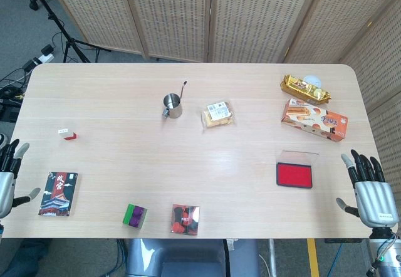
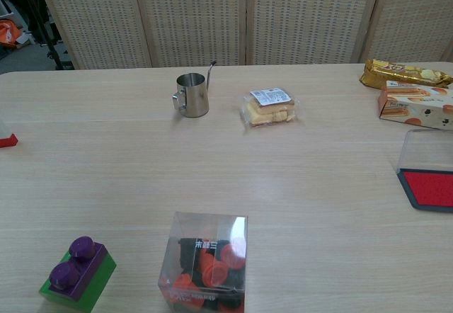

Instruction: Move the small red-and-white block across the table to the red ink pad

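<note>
At table's left, red-white block (image 1: 69, 135), far from ink pad (image 1: 294, 175), L hand (image 1: 7, 180) & R hand (image 1: 371, 193) both empty, fingers spread

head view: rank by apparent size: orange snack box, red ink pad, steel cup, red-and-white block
1. orange snack box
2. red ink pad, slightly smaller in footprint
3. steel cup
4. red-and-white block, clearly smallest

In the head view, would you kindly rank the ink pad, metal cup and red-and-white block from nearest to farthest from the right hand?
From the right hand:
1. Ink pad, just left of it.
2. Metal cup, mid-table.
3. Red-and-white block, far left side.
</note>
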Controlling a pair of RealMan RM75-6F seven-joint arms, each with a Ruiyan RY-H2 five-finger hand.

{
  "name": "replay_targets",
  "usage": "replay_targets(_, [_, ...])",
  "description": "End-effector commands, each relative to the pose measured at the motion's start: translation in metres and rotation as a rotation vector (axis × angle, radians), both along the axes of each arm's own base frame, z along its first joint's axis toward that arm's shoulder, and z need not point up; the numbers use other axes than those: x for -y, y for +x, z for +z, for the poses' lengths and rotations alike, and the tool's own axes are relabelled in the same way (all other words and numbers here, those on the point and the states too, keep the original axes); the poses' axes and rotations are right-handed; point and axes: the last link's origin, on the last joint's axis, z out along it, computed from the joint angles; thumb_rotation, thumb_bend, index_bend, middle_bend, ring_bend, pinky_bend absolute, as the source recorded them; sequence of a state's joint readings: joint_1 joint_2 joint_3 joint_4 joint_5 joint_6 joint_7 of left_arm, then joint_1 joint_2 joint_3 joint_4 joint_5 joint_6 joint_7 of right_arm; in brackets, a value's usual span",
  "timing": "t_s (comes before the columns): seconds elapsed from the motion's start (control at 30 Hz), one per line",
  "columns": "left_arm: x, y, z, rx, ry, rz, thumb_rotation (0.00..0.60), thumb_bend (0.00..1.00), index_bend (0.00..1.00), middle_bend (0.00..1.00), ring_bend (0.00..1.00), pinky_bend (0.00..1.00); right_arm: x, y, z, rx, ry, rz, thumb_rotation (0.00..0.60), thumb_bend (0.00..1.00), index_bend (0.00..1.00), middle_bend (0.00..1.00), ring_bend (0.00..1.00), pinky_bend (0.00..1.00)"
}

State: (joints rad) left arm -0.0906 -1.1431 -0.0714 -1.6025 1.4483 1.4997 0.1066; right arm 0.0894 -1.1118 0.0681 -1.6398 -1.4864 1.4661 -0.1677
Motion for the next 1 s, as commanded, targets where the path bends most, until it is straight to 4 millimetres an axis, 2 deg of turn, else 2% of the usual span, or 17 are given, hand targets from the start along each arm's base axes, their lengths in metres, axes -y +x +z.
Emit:
replay_targets(0.03, [0.000, 0.000, 0.000, 0.000, 0.001, 0.000, 0.600, 0.00, 0.00, 0.00, 0.00, 0.00, 0.000, 0.000, 0.001, 0.002, 0.000, 0.002, 0.600, 0.00, 0.00, 0.00, 0.00, 0.00])
replay_targets(0.2, [-0.001, -0.001, 0.000, 0.001, -0.004, 0.006, 0.600, 0.00, 0.00, 0.00, 0.00, 0.00, 0.000, 0.000, 0.001, 0.006, 0.000, -0.001, 0.600, 0.00, 0.00, 0.00, 0.00, 0.00])
replay_targets(0.37, [-0.018, -0.008, 0.003, 0.017, -0.004, 0.038, 0.600, 0.00, 0.00, 0.00, 0.00, 0.00, 0.000, 0.000, 0.003, 0.014, -0.003, -0.002, 0.600, 0.00, 0.00, 0.00, 0.00, 0.00])
replay_targets(0.6, [-0.074, -0.022, 0.012, 0.079, -0.048, 0.079, 0.600, 0.00, 0.00, 0.00, 0.00, 0.00, 0.003, -0.001, 0.003, 0.018, -0.003, -0.010, 0.600, 0.00, 0.00, 0.00, 0.00, 0.00])
replay_targets(0.7, [-0.103, -0.026, 0.016, 0.110, -0.084, 0.094, 0.600, 0.00, 0.00, 0.00, 0.00, 0.00, 0.005, -0.003, 0.002, 0.016, 0.001, -0.020, 0.600, 0.00, 0.00, 0.00, 0.00, 0.00])
replay_targets(0.77, [-0.131, -0.029, 0.013, 0.118, -0.118, 0.123, 0.600, 0.00, 0.00, 0.00, 0.00, 0.00, 0.008, -0.004, 0.000, 0.013, 0.005, -0.031, 0.600, 0.00, 0.00, 0.00, 0.00, 0.00])
replay_targets(0.8, [-0.136, -0.031, 0.011, 0.121, -0.127, 0.134, 0.600, 0.00, 0.01, 0.00, 0.00, 0.00, 0.009, -0.004, 0.000, 0.013, 0.005, -0.033, 0.600, 0.00, 0.00, 0.00, 0.00, 0.00])
replay_targets(0.9, [-0.158, -0.038, -0.001, 0.100, -0.161, 0.187, 0.600, 0.01, 0.13, 0.00, 0.00, 0.00, 0.011, -0.006, -0.003, 0.010, 0.014, -0.044, 0.600, 0.00, 0.00, 0.00, 0.00, 0.00])
replay_targets(1.0, [-0.175, -0.040, -0.018, 0.114, -0.175, 0.222, 0.600, 0.08, 0.22, 0.00, 0.00, 0.00, 0.014, -0.008, -0.003, 0.011, 0.017, -0.057, 0.600, 0.00, 0.00, 0.00, 0.00, 0.00])
